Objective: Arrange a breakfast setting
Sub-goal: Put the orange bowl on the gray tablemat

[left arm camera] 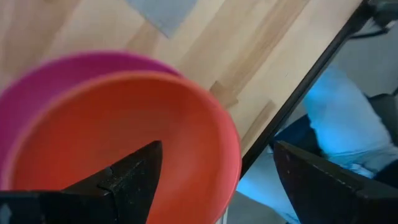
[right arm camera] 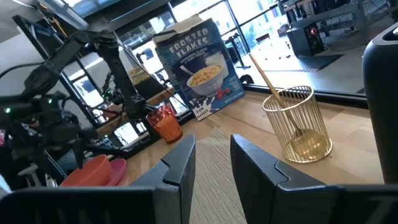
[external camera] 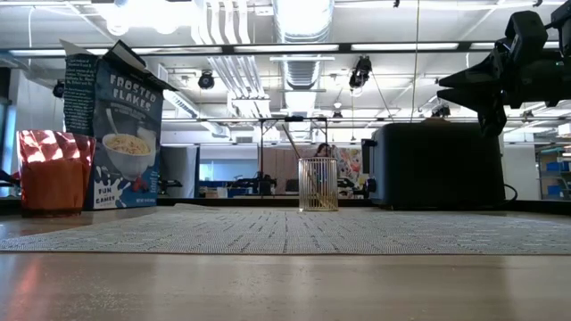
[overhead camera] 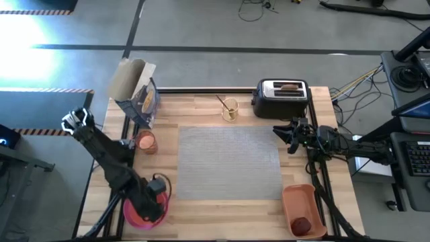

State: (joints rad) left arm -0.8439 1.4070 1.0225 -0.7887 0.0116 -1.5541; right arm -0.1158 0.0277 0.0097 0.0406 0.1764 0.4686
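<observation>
An orange-red bowl point(left arm camera: 124, 130) sits in a pink plate point(left arm camera: 37, 93) at the table's near left corner point(overhead camera: 138, 216). My left gripper point(left arm camera: 217, 149) is open above them, one finger over the bowl's inside and one beyond its rim. My right gripper point(overhead camera: 282, 138) is open and empty, level above the table's right side, near the toaster point(overhead camera: 281, 97). A brown toast slice point(overhead camera: 289, 86) stands in a toaster slot. The gold spoon point(right arm camera: 268, 84) stands in a wire holder point(overhead camera: 230, 111). The orange cup point(overhead camera: 146, 142) stands at the left. The dark red fruit point(overhead camera: 302, 224) lies in the orange tray point(overhead camera: 295, 198). My left gripper comes at the bowl from above, its fingers point(left arm camera: 134, 171) standing on either side of the bowl's rim point(left arm camera: 233, 146). I cannot tell whether a finger touches the bowl. The bowl rests in the plate on the table.
A grey placemat point(overhead camera: 228, 161) covers the table's middle. A cereal box point(overhead camera: 138, 94) stands at the far left, beside the cup. The toaster and the wire holder stand along the far edge. The tray lies at the near right corner.
</observation>
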